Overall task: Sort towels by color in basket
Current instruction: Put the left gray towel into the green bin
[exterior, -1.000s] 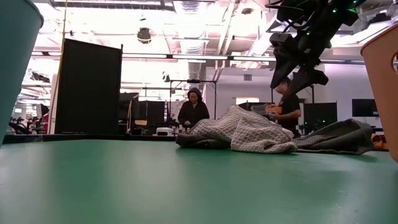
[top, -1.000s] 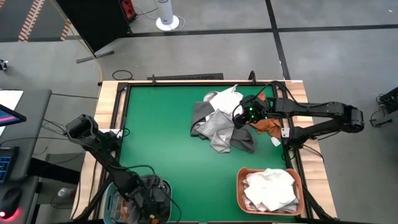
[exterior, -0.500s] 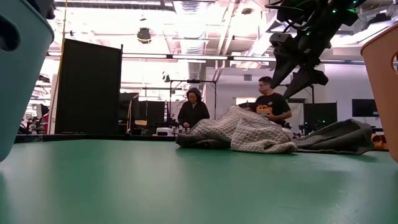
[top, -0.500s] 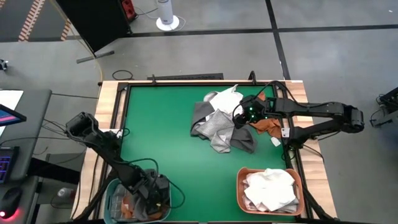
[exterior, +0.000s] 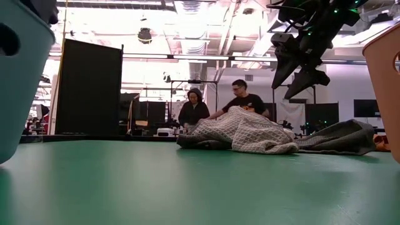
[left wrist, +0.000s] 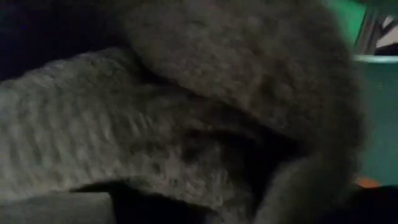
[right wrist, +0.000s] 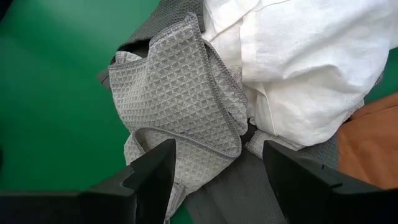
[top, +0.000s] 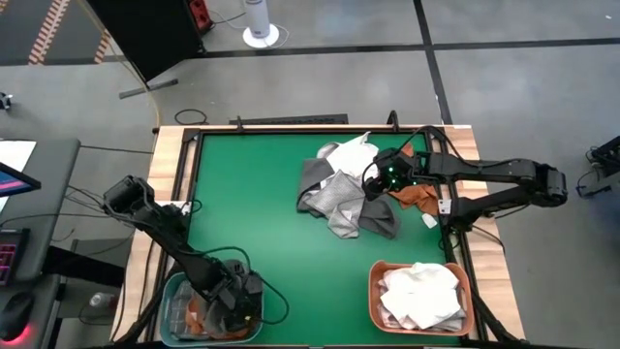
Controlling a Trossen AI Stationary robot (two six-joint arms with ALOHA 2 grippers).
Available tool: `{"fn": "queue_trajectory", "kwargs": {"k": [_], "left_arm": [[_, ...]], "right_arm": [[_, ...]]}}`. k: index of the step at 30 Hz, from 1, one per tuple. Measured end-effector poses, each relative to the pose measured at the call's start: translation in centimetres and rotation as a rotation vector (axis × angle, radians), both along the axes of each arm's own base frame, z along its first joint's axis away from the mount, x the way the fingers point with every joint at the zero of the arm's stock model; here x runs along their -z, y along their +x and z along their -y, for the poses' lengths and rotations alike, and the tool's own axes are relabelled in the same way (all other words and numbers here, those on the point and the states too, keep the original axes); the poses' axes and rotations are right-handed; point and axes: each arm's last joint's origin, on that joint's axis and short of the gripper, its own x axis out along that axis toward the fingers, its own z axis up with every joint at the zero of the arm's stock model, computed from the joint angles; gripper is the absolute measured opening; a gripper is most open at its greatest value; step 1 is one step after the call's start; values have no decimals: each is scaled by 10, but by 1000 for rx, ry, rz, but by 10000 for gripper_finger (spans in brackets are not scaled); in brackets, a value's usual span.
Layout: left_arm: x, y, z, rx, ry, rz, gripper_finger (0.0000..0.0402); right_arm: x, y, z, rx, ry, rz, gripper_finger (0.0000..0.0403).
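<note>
High view: the sort is partly done — two baskets near the front edge of the green worktop [top: 242, 213] already hold cloths, and a pile is left to work through.
Orange basket [top: 374, 301]: white towels [top: 421, 296] fill it; it sits front right.
Teal basket [top: 172, 296]: front left, with a rust orange cloth [top: 197, 312] showing inside; the left arm covers most of it.
Left hand [top: 232, 308]: down inside the teal basket; its wrist view is filled with a dark grey towel [left wrist: 186, 124] pressed close, and I cannot tell whether the fingers have let go or are gripping it.
Right hand [right wrist: 214, 165]: released, fingers spread and holding nothing — it hangs over the pile, above a light grey waffle cloth [right wrist: 177, 93].
Pile [top: 349, 189]: toward the back right, it has light grey, dark grey, a white towel [right wrist: 305, 56] and a rust orange towel [top: 417, 197] at its right side.
Left to do: judging by the pile, several towels are yet to be sorted.
</note>
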Motion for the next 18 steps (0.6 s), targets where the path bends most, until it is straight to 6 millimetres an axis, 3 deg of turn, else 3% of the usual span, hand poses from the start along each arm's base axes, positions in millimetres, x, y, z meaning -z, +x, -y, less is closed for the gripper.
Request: {"fn": "queue_trajectory", "kwargs": {"k": [6, 14, 18], "left_arm": [[-32, 8, 9, -19, -45, -13, 203], [-85, 16, 22, 166, -156, 10, 202], [-103, 12, 22, 233, -197, -60, 202]], "right_arm": [[0, 0, 0, 0, 0, 0, 269], [0, 0, 0, 1, 0, 1, 269], [0, 0, 0, 1, 0, 1, 269]]}}
